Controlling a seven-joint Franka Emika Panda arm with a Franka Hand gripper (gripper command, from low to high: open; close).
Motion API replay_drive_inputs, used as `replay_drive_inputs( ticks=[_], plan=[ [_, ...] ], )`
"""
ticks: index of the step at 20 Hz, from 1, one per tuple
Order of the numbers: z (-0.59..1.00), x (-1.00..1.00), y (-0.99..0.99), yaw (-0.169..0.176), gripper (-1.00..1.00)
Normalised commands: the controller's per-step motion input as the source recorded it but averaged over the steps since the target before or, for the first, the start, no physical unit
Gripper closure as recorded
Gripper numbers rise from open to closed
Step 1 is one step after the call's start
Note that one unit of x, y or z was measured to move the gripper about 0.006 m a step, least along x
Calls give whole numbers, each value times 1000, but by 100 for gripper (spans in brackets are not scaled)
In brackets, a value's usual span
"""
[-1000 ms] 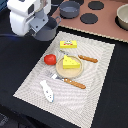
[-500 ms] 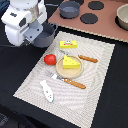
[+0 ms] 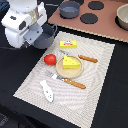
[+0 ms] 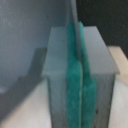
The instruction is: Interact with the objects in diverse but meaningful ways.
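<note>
The green-padded fingers (image 4: 76,85) are closed together, holding the grey pot by its rim. The cheese wedge (image 3: 70,62) sits on the tan plate (image 3: 64,73). The tomato (image 3: 49,59) lies just beside that plate, the yellow box (image 3: 68,44) near it, the white fish (image 3: 47,90) farther off, and the grey pot (image 3: 46,36) under the arm.

From my station I see the white arm (image 3: 24,22) bent over at the exterior view's upper left, its bulky wrist housing angled downward. In the wrist view the gripper (image 4: 77,75) fills the frame, grey finger bodies with green pads (image 4: 74,85) closed together, the grey pot's thin wall visible between them, its rim held.
</note>
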Motion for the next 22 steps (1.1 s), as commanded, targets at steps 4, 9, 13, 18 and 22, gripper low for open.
replay_drive_inputs(
  ticks=[4, 9, 13, 18, 22],
  plan=[
    [-351, -92, 0, 0, 100],
    [-318, -165, 0, 0, 100],
    [-46, -76, 0, 0, -100],
    [505, 13, 89, 0, -100],
    [939, 38, 152, 0, -100]
  ],
)
